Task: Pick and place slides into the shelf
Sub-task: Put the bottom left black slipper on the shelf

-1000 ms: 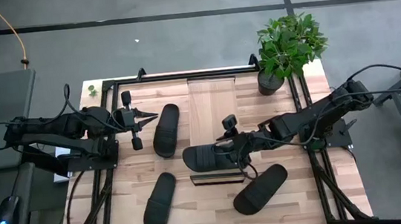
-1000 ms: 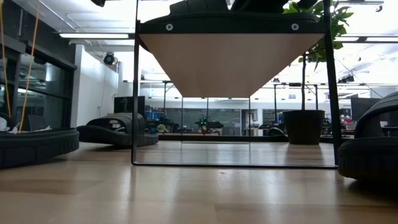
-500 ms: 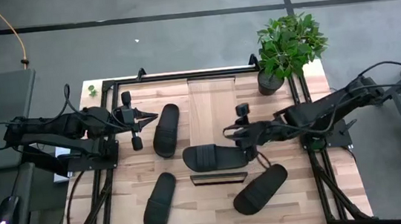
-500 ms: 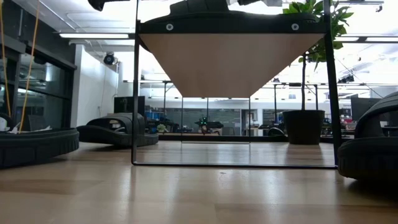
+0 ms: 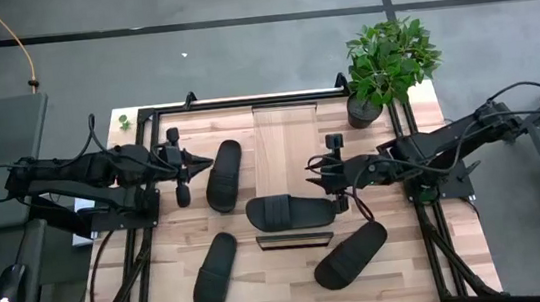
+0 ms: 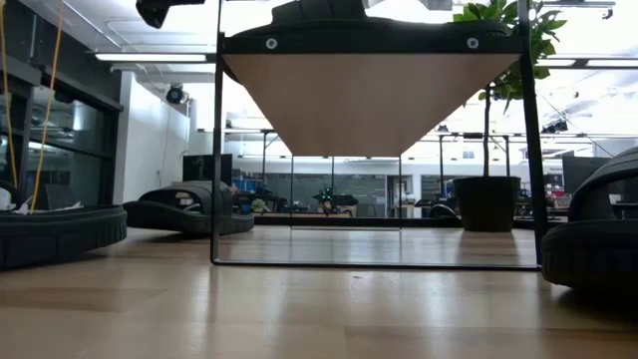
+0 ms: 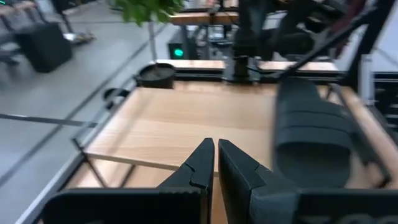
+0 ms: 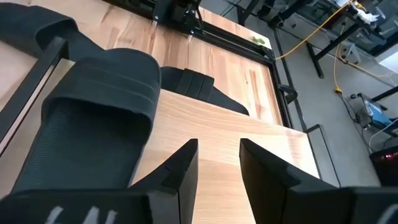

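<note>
Right claw [image 5: 315,179] empty, fingers apart, beside one of four slides [image 5: 289,211] on shelf [image 5: 285,134].

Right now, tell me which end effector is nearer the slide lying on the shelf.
Right. The right end effector hovers just past the slide on the shelf; the left end effector waits across the table.

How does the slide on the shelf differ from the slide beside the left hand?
The slide on the shelf rests raised on the shelf, lying crosswise; the slide beside the left hand lies on the tabletop, lengthwise. The right hand is nearest the first, the left hand nearest the second. Both are black, strap up.
</note>
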